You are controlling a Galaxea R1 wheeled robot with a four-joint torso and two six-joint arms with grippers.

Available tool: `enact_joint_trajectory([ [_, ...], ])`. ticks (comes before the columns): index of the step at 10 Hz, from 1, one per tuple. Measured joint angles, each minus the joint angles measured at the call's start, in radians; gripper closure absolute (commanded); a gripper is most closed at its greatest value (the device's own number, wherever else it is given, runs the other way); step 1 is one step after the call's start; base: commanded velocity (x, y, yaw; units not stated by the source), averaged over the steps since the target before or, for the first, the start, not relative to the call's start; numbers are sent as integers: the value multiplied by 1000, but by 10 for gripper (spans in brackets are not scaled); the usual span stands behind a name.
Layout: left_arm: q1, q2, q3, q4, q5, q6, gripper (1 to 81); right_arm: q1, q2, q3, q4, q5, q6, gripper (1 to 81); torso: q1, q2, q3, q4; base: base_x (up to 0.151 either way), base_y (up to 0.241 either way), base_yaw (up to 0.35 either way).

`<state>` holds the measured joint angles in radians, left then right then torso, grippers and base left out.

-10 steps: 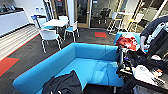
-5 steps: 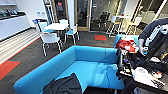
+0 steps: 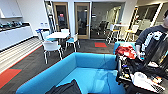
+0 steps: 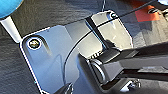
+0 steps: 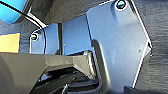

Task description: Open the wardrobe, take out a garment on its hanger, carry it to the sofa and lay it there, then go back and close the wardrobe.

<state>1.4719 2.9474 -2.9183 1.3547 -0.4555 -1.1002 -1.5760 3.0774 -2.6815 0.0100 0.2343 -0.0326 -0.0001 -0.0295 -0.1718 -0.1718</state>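
The blue sofa (image 3: 95, 65) spreads across the lower middle of the head view, its rounded back curving around a wide seat. The black garment (image 3: 66, 88) lies crumpled on the seat at the picture's lower edge. Its hanger is hidden in the dark fabric. A corner of the blue sofa (image 4: 7, 7) shows in the left wrist view above dark carpet. The right wrist view also catches a corner of the sofa (image 5: 12, 10) over the same carpet.
A person (image 3: 152, 37) stands at the right behind a dark control rig (image 3: 140, 75), beside a red bag (image 3: 127, 51). White chairs (image 3: 51, 47) and a white table (image 3: 57, 35) stand beyond the sofa. A counter (image 3: 15, 35) runs along the left wall; glass doors (image 3: 82, 20) are at the back.
The whole head picture has slid downward, so the camera has moved. The black garment stays on the sofa seat, now nearer the picture's lower edge.
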Motion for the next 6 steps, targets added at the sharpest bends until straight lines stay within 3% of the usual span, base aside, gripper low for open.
enact_joint_trajectory([
  [1, 2, 7, -3, 3, 4, 0, 10, 0, 0, 0, 0, -2, -1, 10, 0, 0, 6, 19, 0, 0, 0],
  [2, 1, 17, -7, 3, 7, 0, 10, -1, 0, -1, 0, -3, -1, 10, 0, 0, 8, 51, 0, 0, 0],
  [4, 23, 50, -7, 3, 100, -1, 10, 0, 0, -4, 0, -2, -1, 10, 0, 0, 9, 92, 0, 0, 0],
  [6, 24, 89, -7, 4, 209, 0, 10, -1, 0, -4, 0, 0, 0, 10, 0, 0, 9, 92, 0, 0, 0],
])
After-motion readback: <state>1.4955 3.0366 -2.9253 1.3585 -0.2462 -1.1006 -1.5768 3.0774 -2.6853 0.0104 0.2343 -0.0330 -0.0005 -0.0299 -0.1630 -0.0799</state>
